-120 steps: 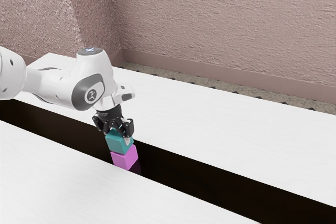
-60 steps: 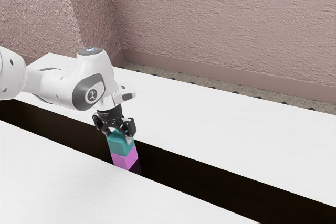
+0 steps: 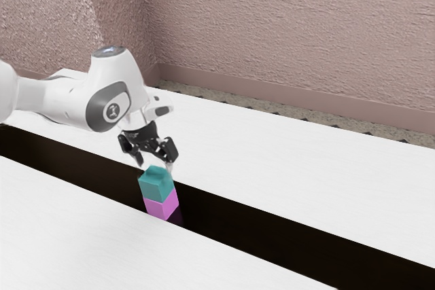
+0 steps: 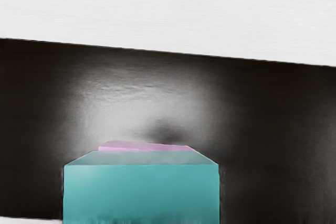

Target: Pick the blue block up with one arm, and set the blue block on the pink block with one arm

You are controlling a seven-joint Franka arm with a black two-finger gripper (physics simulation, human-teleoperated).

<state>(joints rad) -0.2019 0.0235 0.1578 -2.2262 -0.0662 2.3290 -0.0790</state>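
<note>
The blue block [image 3: 155, 181], a smooth teal-tinted cube, sits squarely on the pink block [image 3: 162, 205], another plain matte cube. Both stand in the dark, faintly glossy strip [image 3: 285, 236] between two white, finely grained counter [image 3: 292, 161] slabs, close against the nearer slab's edge. The black jaws hang spread open just above the stack, gripping nothing. Open strip stretches away on both sides.

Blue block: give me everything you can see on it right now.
The small teal-blue block is a plain matte cube with no markings, its lit top paler than its sides. It sits upright, flat on the pink block, slightly offset, so a pink sliver shows past its top edge in the wrist view. The stack stands in the dark channel between white table slabs. The black claw hangs open just above, not touching it.
</note>
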